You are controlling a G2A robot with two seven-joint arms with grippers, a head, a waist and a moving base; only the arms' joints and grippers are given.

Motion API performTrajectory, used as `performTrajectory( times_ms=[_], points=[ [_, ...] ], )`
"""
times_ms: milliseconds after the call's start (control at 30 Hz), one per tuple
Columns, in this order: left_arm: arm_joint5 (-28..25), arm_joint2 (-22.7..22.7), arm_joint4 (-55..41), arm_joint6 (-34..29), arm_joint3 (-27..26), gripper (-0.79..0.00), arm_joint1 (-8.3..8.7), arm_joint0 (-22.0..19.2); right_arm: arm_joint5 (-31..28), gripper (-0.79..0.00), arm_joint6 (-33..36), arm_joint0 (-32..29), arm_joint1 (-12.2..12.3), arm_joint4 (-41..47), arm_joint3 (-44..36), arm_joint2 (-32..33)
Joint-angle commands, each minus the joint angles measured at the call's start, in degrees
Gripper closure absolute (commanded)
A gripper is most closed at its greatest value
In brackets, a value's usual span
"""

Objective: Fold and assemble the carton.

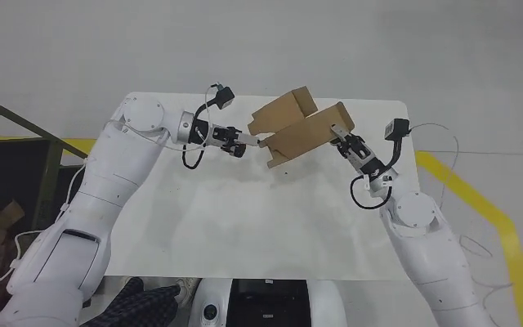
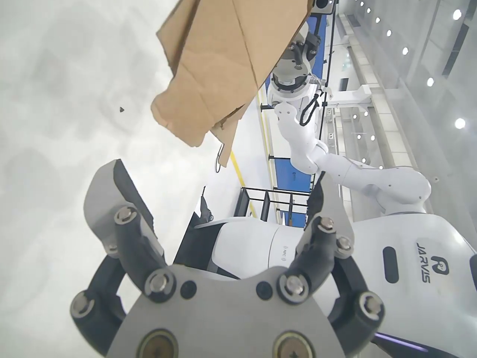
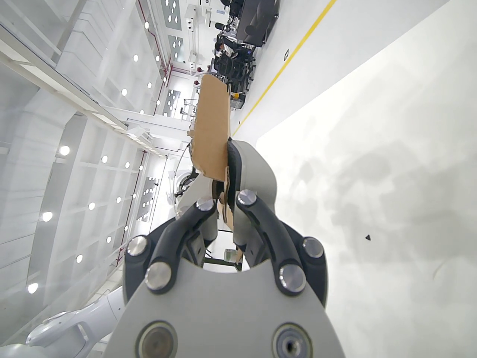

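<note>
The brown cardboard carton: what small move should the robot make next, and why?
Probably ease the open left fingers forward onto the near flap of the brown cardboard carton and close: only the right fingers clamp it, at its other end.

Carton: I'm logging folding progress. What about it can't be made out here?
Top view: the carton hides its own underside and inside.
Left wrist view: its far end is cut off by the picture edge.
Right wrist view: it shows edge-on, and the right gripper, shut on it, covers the gripped edge.
Dark speck on the table: too small to identify.
</note>
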Motion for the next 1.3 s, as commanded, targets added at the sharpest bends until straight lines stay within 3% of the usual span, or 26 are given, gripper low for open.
performTrajectory(
  times_ms=[0,500,1000,1267],
  points=[
    [-0.3,0.2,-0.5,-0.2,0.6,-0.785,-0.13,-0.3,-0.2,0.000,-0.2,-0.2,-0.1,0.3,0.2,-0.4],
    [-3.2,0.2,-3.4,4.3,3.1,-0.785,-0.93,-0.9,-2.0,0.000,-5.6,-4.1,-1.5,3.7,-2.2,-2.8],
    [-5.0,-1.8,-6.0,6.4,3.4,-0.785,-0.77,0.4,0.7,0.000,-14.2,-12.5,-1.8,-0.7,-9.5,-1.0],
    [-5.0,-1.8,-6.0,6.4,3.4,-0.785,-0.77,0.4,0.7,0.000,-14.2,-12.5,-1.8,-0.7,-9.5,-1.0]
  ],
)
